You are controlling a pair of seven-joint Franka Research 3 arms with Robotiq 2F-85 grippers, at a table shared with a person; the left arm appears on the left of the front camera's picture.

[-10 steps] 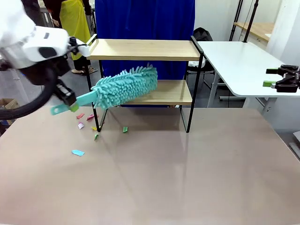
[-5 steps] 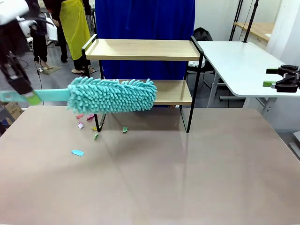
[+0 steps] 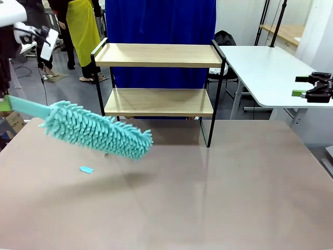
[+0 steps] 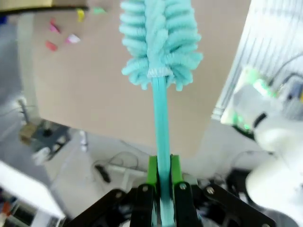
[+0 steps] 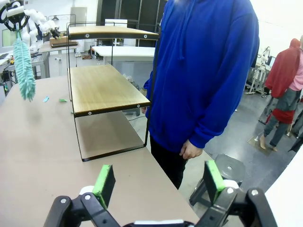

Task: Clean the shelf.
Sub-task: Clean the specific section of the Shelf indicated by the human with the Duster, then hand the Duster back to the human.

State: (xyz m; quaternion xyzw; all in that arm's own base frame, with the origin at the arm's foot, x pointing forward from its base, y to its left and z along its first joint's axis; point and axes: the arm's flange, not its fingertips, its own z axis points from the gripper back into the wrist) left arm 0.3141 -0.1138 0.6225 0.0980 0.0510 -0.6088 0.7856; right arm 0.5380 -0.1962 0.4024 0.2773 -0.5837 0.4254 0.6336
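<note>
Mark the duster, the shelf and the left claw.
duster (image 3: 96,135): front view, middle of the fluffy teal head.
shelf (image 3: 158,54): front view, top wooden board.
left claw (image 4: 163,172): left wrist view, between the green pads, shut on the duster's handle.

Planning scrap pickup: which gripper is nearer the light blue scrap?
Left. The left gripper, shut on the duster, is raised up-left of the scrap; the right gripper hangs open far to its right.
</note>
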